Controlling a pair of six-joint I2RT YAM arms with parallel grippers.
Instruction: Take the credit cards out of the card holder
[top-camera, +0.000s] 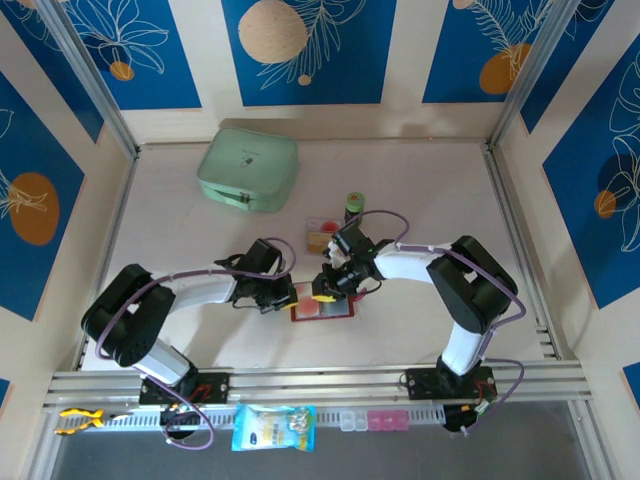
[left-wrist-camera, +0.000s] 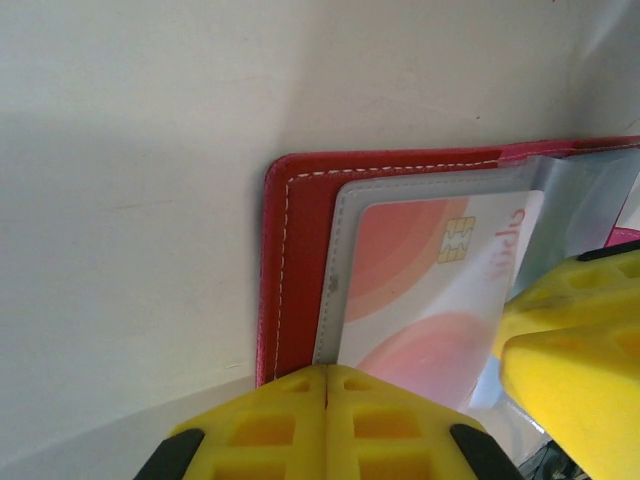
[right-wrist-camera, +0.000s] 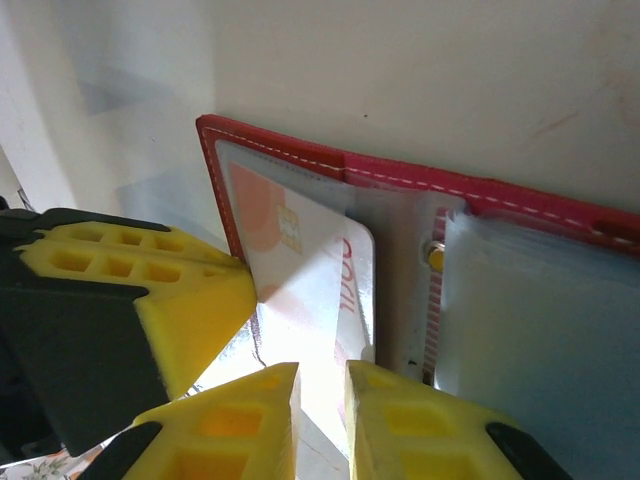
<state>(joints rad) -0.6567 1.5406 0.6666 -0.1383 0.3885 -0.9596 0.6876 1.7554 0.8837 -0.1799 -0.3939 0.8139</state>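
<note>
Extracting a card is the step in hand: your right gripper (right-wrist-camera: 320, 400) reaches for the white plastic card with orange circles (right-wrist-camera: 310, 270), half out of the open dark-red card holder (top-camera: 322, 308) at the table's centre. Your left gripper (left-wrist-camera: 327, 420), closed empty, pins the holder's edge. Next, draw the card straight out.

Red card holder (left-wrist-camera: 300, 200) open flat; orange-printed credit card (left-wrist-camera: 420, 290) in sleeve

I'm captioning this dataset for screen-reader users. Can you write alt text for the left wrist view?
An open red card holder lies on a pale table, a white card with orange-pink circles and a gold chip tucked in its clear sleeve. The left gripper, yellow fingers pressed together, sits at the holder's near edge; the right gripper's yellow finger intrudes from the right.
</note>
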